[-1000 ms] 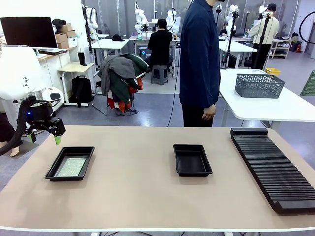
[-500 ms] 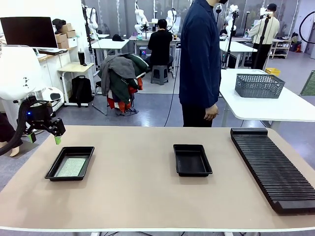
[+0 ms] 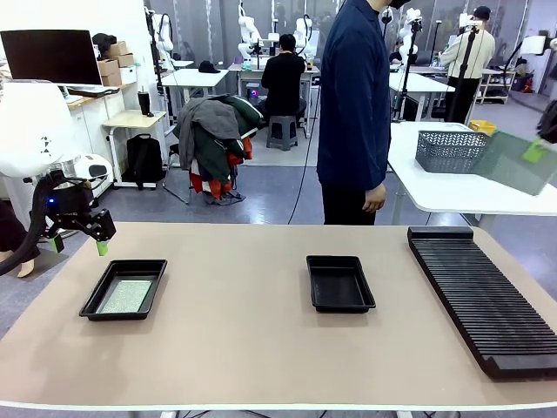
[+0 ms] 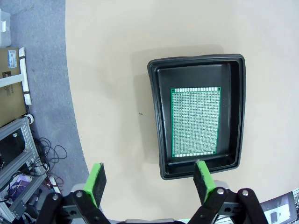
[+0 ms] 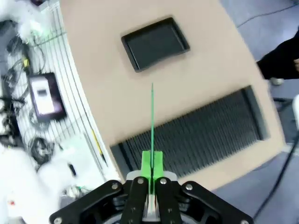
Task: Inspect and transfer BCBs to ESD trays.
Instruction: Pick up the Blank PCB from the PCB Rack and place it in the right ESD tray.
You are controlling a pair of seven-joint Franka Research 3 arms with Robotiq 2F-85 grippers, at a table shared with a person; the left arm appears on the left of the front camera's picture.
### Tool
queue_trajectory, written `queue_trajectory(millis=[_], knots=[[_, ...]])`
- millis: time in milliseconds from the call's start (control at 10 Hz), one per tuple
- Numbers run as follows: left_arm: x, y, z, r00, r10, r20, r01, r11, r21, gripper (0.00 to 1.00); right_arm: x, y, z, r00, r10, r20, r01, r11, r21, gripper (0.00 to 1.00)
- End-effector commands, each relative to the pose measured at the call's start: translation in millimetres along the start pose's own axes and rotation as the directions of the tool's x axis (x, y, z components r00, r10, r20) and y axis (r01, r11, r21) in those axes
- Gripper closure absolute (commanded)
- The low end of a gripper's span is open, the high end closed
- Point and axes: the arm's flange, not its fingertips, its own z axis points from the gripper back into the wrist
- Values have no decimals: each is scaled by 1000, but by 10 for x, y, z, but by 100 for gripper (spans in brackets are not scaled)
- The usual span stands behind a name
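Note:
One BCB [image 3: 127,295] lies flat in the left ESD tray [image 3: 96,300]. My left gripper [image 3: 79,246] hangs open above the table, behind that tray's far left corner. In the left wrist view the same board [image 4: 195,123] rests inside the tray [image 4: 157,116], with my gripper [image 4: 149,181] open and nothing between its green pads. The middle ESD tray [image 3: 340,304] is empty. High at the right edge, my right gripper [image 3: 535,150] is shut on a second BCB [image 3: 509,162], held in the air. The right wrist view shows this board [image 5: 152,116] edge-on in the shut gripper [image 5: 152,163].
A long black slotted rack [image 3: 480,296] lies along the table's right side, seen below the held board in the right wrist view [image 5: 196,135]. A person in dark blue [image 3: 352,104] stands at the far edge. A grey mesh basket [image 3: 457,151] sits on the white table behind.
My right gripper has come into the front view at the upper right, carrying a BCB. The left arm and both trays have not moved.

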Motion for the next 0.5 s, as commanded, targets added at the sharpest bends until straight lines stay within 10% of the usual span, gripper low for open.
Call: queue_trajectory(millis=[0,400], knots=[[-3,8,-14,1000,2,5,-2,1000,0,0,97,-95,-341,969,-195,150,184,979,84,98],[-3,8,-14,1000,2,5,-2,1000,0,0,279,-259,-1362,835,-475,279,384,865,323,98]])
